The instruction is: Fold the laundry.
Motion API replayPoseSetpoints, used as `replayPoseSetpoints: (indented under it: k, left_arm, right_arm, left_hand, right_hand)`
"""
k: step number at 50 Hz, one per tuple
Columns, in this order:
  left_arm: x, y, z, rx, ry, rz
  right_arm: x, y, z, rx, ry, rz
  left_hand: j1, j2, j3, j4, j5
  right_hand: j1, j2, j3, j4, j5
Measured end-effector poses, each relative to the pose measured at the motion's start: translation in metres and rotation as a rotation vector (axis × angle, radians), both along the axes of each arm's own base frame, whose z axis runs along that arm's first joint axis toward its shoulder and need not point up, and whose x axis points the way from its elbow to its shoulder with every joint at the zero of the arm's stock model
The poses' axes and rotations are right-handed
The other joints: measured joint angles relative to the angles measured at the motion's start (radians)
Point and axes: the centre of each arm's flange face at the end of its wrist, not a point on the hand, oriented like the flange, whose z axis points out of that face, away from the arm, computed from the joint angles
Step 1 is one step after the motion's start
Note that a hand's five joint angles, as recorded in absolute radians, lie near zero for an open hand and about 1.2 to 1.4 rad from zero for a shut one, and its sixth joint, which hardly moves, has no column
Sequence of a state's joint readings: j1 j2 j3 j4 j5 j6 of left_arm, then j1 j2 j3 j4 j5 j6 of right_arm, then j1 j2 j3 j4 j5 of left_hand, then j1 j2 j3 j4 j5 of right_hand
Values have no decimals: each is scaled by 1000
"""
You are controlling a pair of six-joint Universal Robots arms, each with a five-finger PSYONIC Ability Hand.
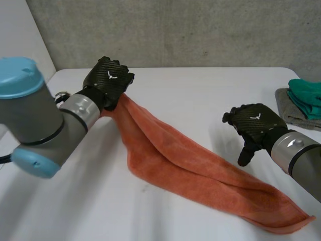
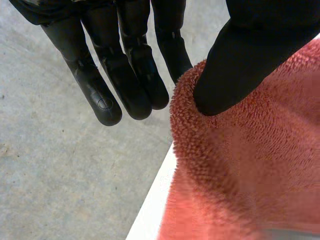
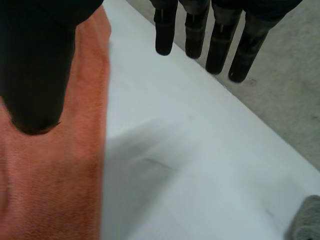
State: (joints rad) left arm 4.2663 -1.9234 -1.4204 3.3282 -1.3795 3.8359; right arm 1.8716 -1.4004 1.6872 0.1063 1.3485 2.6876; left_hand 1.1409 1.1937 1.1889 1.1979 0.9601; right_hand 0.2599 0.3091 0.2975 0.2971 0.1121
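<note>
Diagonally across the table point(image 1: 200, 95) lies the orange towel point(image 1: 190, 170), a long, loosely bunched strip running from the far left to the near right corner, not yet folded. Its far-left end rises to the left robot hand point(image 1: 108, 78), probably so that end can be drawn out and the strip spread flat. In the left wrist view the thumb point(image 2: 240, 65) presses into the towel's edge while three fingers point(image 2: 125, 85) hang straight and clear of the cloth, but the hand is holding the towel, pinching rather than just touching. The right robot hand point(image 1: 253, 123) hovers over bare table just beside the towel's middle, on its far side. Its fingers point(image 3: 220, 45) are straight and it grasps nothing, apparently waiting to take an edge. At the far right, a folded green cloth point(image 1: 306, 95) sits on a grey cloth point(image 1: 291, 113), likely finished laundry.
</note>
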Motion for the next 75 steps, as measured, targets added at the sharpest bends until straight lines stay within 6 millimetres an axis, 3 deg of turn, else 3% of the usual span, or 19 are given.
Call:
replayPoseSetpoints:
  k: [7, 12, 20, 23, 25, 27, 28, 36, 41, 49, 51, 53, 55, 57, 61, 64, 66, 67, 75]
  left_arm:
    - [7, 18, 4, 29, 0, 7]
    - [10, 17, 4, 30, -2, 37]
    - [11, 14, 16, -5, 17, 63]
    - [13, 17, 27, -31, 37, 69]
    - [15, 20, 35, -43, 52, 72]
    - [16, 23, 42, -54, 69, 74]
    - [18, 26, 48, -60, 87, 76]
    - [30, 47, 77, -80, 187, 77]
    - [38, 61, 95, -110, 239, 76]
    - [58, 93, 131, -157, 320, 94]
    - [59, 94, 132, -156, 323, 95]
    - [63, 101, 136, -136, 351, 104]
    - [64, 102, 136, -122, 361, 106]
    - [66, 103, 133, -69, 390, 112]
    - [65, 100, 122, -3, 402, 119]
    - [57, 81, 88, 127, 376, 141]
    - [57, 79, 85, 137, 372, 144]
    - [50, 62, 59, 211, 339, 166]
    - [36, -8, -21, 343, 263, 247]
  right_arm:
    - [2, 7, -23, 168, -77, -20]
    - [6, 11, -50, 271, -141, -28]
    - [15, 11, -78, 270, -163, -1]
    - [18, 9, -83, 251, -150, 4]
    - [18, 6, -85, 230, -132, 1]
    - [18, 5, -85, 220, -121, -2]
    - [17, 2, -84, 196, -98, -7]
    - [15, -2, -76, 147, -41, -3]
    - [11, -3, -55, 110, -21, 7]
    - [-5, -6, 73, -202, 7, 24]
    - [-5, -6, 78, -213, 7, 25]
    - [-6, -5, 115, -294, 4, 37]
    - [-6, -5, 123, -307, 2, 43]
    - [-1, -14, 141, -323, 6, 64]
    - [6, -29, 141, -315, 26, 84]
    - [25, -57, 121, -296, 86, 127]
    - [27, -59, 119, -295, 92, 131]
    - [41, -74, 97, -286, 142, 166]
    - [77, -116, 13, -281, 305, 244]
  left_hand:
    - [0, 2, 2, 0, 0]
    - [0, 2, 2, 0, 0]
    - [0, 2, 2, 0, 0]
    - [0, 2, 2, 0, 0]
    - [0, 2, 2, 0, 0]
    - [0, 2, 2, 0, 0]
    - [0, 2, 2, 0, 0]
    - [0, 2, 2, 0, 0]
    - [0, 2, 2, 0, 0]
    - [0, 2, 3, 0, 0]
    - [0, 2, 3, 0, 0]
    - [0, 3, 3, 1, 0]
    - [0, 3, 3, 2, 0]
    - [0, 3, 3, 4, 0]
    - [0, 3, 3, 4, 0]
    - [0, 3, 3, 4, 0]
    - [0, 3, 3, 4, 0]
    - [0, 3, 3, 4, 0]
    - [0, 3, 4, 4, 0]
  right_hand:
    - [0, -1, -12, -9, -3]
    - [0, -1, -12, -9, -4]
    - [0, -1, -12, -9, -4]
    - [146, 143, 167, 166, 172]
    - [404, 464, 474, 455, 447]
    - [422, 483, 492, 473, 464]
    - [695, 838, 835, 839, 828]
    - [703, 864, 883, 890, 872]
    - [703, 864, 883, 890, 872]
    - [713, 864, 883, 891, 872]
    - [713, 864, 883, 891, 872]
    - [713, 864, 883, 891, 876]
    - [713, 864, 883, 891, 876]
    - [713, 864, 883, 891, 876]
    - [713, 864, 883, 891, 876]
    - [713, 864, 883, 891, 876]
    - [713, 864, 883, 891, 876]
    - [713, 864, 883, 891, 877]
    - [713, 864, 883, 891, 878]
